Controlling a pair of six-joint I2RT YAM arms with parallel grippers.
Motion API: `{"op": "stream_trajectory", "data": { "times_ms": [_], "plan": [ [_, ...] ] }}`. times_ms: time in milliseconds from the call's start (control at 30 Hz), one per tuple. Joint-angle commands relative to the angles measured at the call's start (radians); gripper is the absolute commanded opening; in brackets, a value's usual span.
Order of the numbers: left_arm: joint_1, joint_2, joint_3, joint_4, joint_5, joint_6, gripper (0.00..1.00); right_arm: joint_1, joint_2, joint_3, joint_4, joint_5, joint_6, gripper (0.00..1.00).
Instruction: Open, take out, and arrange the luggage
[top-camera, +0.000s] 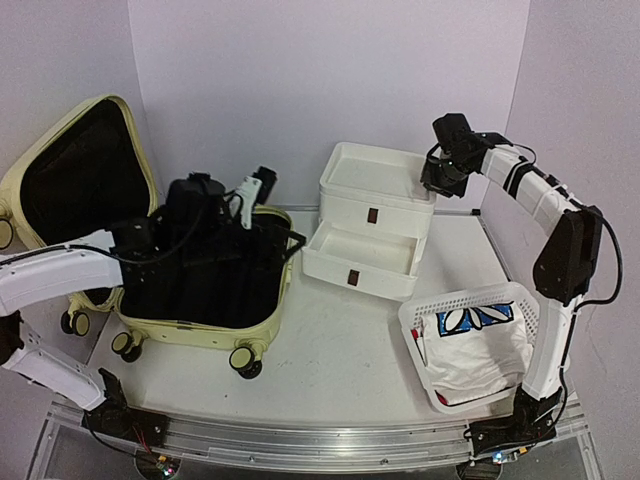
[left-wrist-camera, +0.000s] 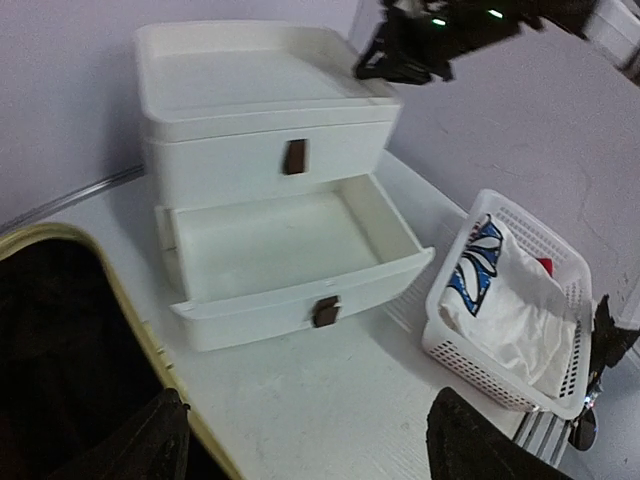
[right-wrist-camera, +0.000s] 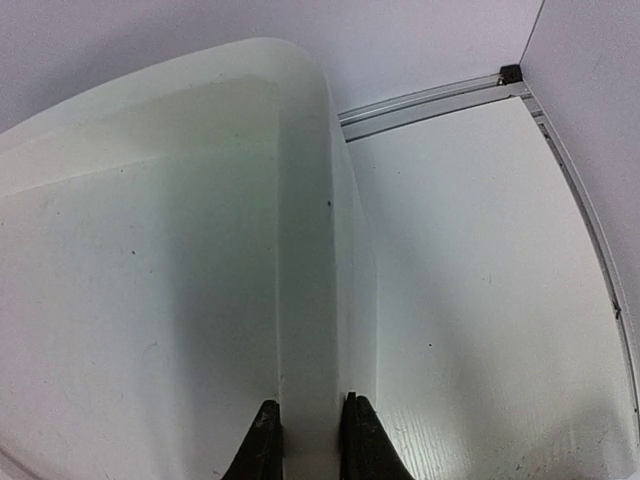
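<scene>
Two halves of the pale yellow-green luggage (top-camera: 190, 330) stand open at the left of the table (top-camera: 340, 350), the lid (top-camera: 85, 165) leaning back, and beside it the white drawer box (top-camera: 375, 205) has one drawer (top-camera: 360, 255) pulled out. The right gripper (right-wrist-camera: 308, 445) is clamped on the top rim of this box, while the left gripper (left-wrist-camera: 315, 440) hangs over the black-lined lower half with its fingers wide apart and empty; I judge it should descend straight, close on one item only, and lift clear of the shell edge
</scene>
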Motion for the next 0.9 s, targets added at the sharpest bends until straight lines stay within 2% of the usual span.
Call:
{"op": "stream_trajectory", "data": {
  "times_ms": [0, 100, 300, 400, 533, 700, 867],
  "plan": [
    [0.263, -0.043, 0.119, -0.388, -0.004, -0.222, 0.85, -0.009, -0.066, -0.046, 0.103, -0.073, 0.033, 0.0],
    [0.402, -0.026, 0.181, -0.514, -0.049, -0.472, 0.86, -0.009, -0.061, -0.049, 0.103, -0.081, 0.038, 0.0],
    [0.44, 0.077, 0.275, -0.555, -0.37, -0.805, 0.9, -0.009, -0.058, -0.054, 0.104, -0.104, 0.049, 0.0],
    [0.508, 0.174, 0.314, -0.546, -0.369, -0.956, 0.9, -0.01, -0.064, -0.059, 0.104, -0.109, 0.052, 0.0],
    [0.592, 0.344, 0.409, -0.562, -0.364, -1.094, 0.72, -0.01, -0.072, -0.066, 0.103, -0.112, 0.051, 0.0],
    [0.629, 0.501, 0.539, -0.585, -0.435, -1.176, 0.72, -0.009, -0.083, -0.075, 0.104, -0.113, 0.045, 0.0],
    [0.691, 0.632, 0.673, -0.684, -0.392, -1.253, 0.67, -0.009, -0.087, -0.086, 0.103, -0.118, 0.042, 0.0]
  ]
}}
